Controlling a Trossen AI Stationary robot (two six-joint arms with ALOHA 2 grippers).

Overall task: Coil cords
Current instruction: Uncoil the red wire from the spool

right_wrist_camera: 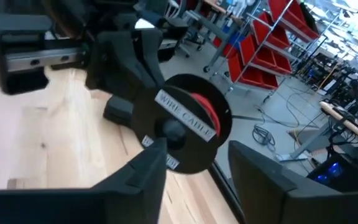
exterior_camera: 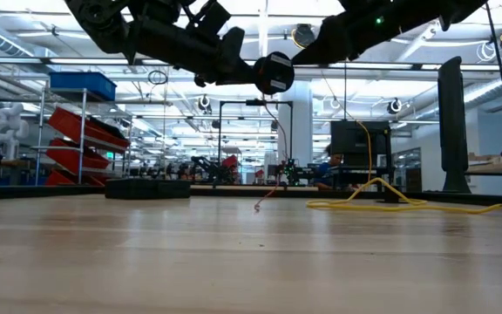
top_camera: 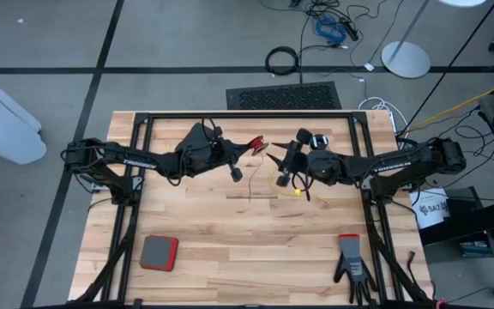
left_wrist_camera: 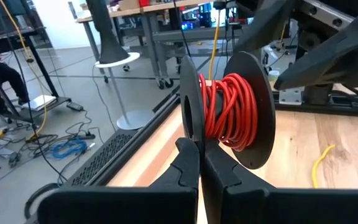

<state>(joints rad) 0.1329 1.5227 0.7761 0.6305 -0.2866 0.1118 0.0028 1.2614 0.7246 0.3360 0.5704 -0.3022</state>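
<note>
Holding a red-cord reel clear of the table: it is pinched by the left gripper on one flange edge only, with the fingers pressed together on that thin rim. The red cord is seen mostly wound on the hub. In the low view a loose tail hangs from the reel down to the tabletop. The right gripper is positioned just short of the labelled face of the same reel. Its fingers are partly open and nothing is gripped between them. The yellow cord is left uncoiled in loose loops on the table near the right arm.

Risks, as judged from here:
- The reel could be twisted or dropped, since it is held by a flange edge alone. A nudge from the right fingers would be enough.
- Wound red turns could be sprung off the hub if the tail is left slack or the reel is tipped.
- The hanging tail could be snagged on the right fingers or dragged across the yellow loops, and the two cords tangled.
- If the right gripper is closed off-centre, a flange could be clipped rather than the cord caught.
</note>
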